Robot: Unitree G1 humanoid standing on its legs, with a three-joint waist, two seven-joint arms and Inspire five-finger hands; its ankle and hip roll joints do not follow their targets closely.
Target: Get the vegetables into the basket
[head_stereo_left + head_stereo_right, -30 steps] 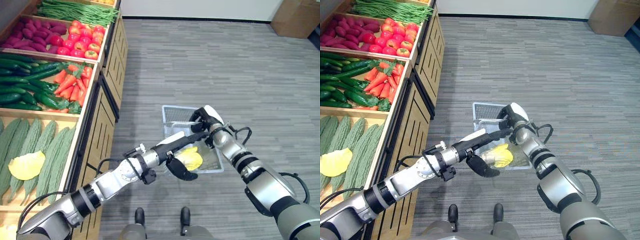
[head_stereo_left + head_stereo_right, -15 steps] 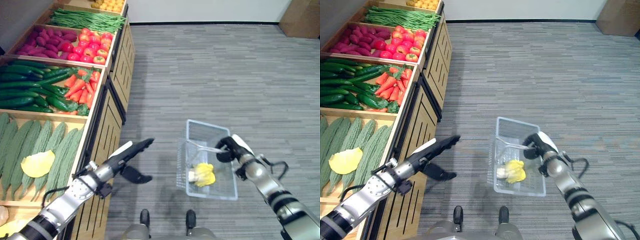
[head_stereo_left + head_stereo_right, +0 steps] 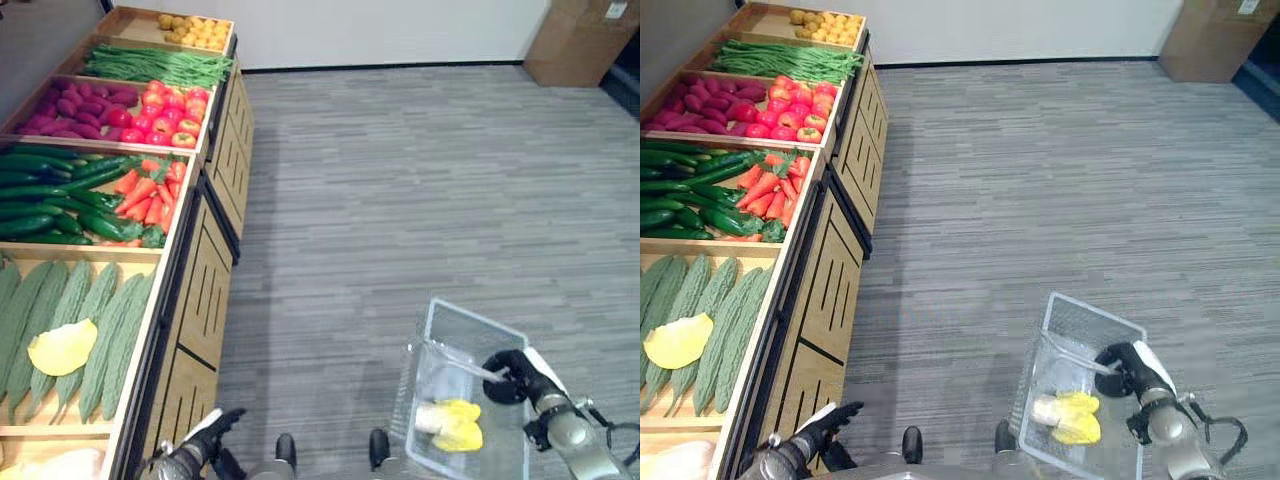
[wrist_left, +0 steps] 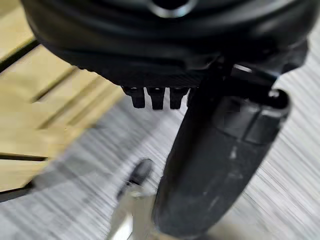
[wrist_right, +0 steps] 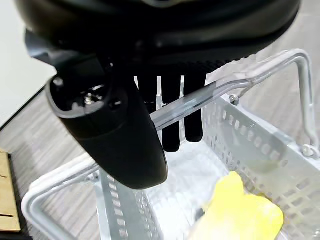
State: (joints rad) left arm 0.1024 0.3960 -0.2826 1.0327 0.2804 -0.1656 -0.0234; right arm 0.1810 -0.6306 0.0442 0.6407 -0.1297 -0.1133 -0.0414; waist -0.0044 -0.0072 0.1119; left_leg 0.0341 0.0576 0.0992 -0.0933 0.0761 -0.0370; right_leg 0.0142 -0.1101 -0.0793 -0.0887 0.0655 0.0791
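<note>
Our right hand (image 3: 512, 368) has its fingers (image 5: 170, 120) curled round the handle (image 5: 235, 82) of the clear plastic basket (image 3: 505, 455), which hangs near right above the floor. A yellow vegetable (image 3: 455, 424) lies inside, below those fingers. Our left hand (image 3: 205, 445), near left, shows straight fingers, holding nothing.

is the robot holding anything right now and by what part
Yes. The right hand holds the clear basket by its handle. The left hand holds nothing.
</note>
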